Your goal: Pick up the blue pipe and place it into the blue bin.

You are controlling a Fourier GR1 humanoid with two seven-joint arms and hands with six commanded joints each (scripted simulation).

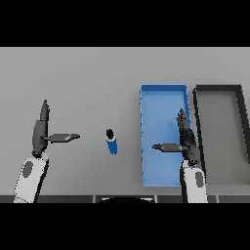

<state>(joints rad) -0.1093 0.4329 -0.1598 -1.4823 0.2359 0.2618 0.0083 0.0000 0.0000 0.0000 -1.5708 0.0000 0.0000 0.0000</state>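
- Right of centre, the blue bin [163, 100] lies empty, its long side running near to far.
- Over its right edge hangs the right hand [187, 139], fingers straight, thumb out.
- Far left, the left hand [40, 132] is likewise spread.
- Between them on the table, left of the bin, the blue pipe [112, 142] stands upright, about as near either hand.

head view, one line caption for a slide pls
Blue pipe stands on the grey table between open left hand and right hand over blue bin.
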